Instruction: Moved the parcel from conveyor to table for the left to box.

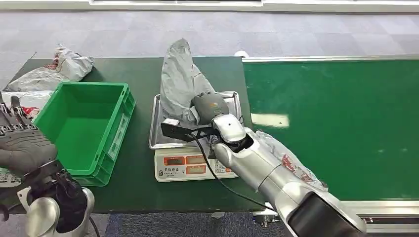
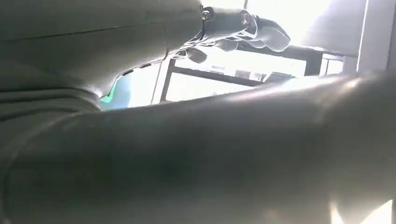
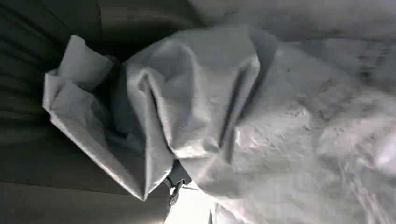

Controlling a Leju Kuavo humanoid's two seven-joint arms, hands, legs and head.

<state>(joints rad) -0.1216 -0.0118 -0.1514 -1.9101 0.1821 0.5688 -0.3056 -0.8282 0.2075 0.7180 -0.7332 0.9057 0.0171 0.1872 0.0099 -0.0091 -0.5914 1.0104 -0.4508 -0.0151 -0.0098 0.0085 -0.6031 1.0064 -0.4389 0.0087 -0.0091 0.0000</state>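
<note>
A grey plastic parcel bag (image 1: 179,79) lies on the metal tray of the scale (image 1: 157,111), its far end reaching over the dark green table. My right hand (image 1: 210,106) rests on the parcel's near part and is opening to release the crumpled plastic. In the right wrist view the wrinkled grey parcel (image 3: 261,126) bunches right against the hand. My left hand (image 1: 20,140) is raised at the left edge beside the green crate (image 1: 81,123), fingers spread, holding nothing. Its fingers (image 2: 247,25) show spread against bright light in the left wrist view.
The scale's display panel (image 1: 185,165) faces me at the table's front. Another grey parcel (image 1: 54,71) lies at the table's far left, one more (image 1: 32,101) behind my left hand. The green conveyor (image 1: 336,123) runs to the right; a parcel (image 1: 291,160) lies under my right forearm.
</note>
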